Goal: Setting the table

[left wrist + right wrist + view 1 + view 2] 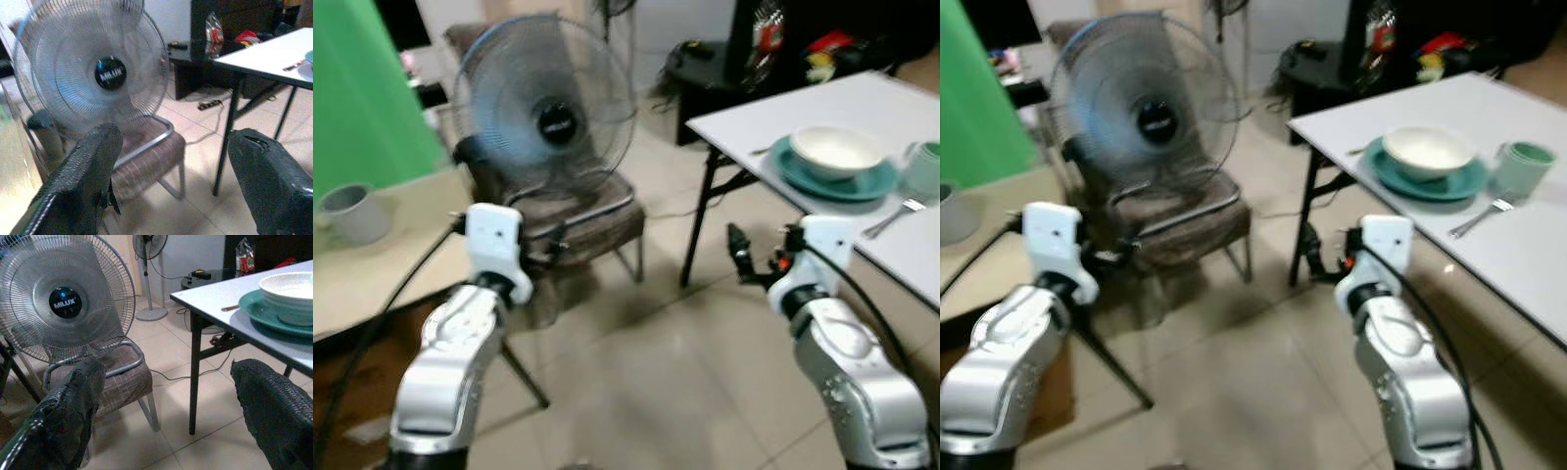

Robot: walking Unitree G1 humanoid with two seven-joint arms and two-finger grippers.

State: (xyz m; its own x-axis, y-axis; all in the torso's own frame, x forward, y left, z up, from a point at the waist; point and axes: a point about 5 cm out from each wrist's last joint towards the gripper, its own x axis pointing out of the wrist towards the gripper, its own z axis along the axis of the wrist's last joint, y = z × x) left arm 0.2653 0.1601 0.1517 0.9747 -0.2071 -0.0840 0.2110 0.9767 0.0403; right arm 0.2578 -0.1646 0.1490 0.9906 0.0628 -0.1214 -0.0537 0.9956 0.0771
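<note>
Left jaws [166, 181] spread wide, nothing held; right jaws [166, 416] likewise.

Bowl [835, 149] seated on teal plate [803, 174], on white bench [754, 122], ahead-right of right jaws, apart. Fork [891, 217] and cup [925, 166] just beside plate.

Bowl judged glazed ceramic: stiff, smooth, slippery, breakable, moderately heavy; best pinched across rim.

Grey mug [350, 211] on beige bench [372, 264] left of left jaws; rim or handle suggested.

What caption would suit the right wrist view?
Open right gripper faces a fan on a chair, beside a table with a bowl on a plate.
</note>
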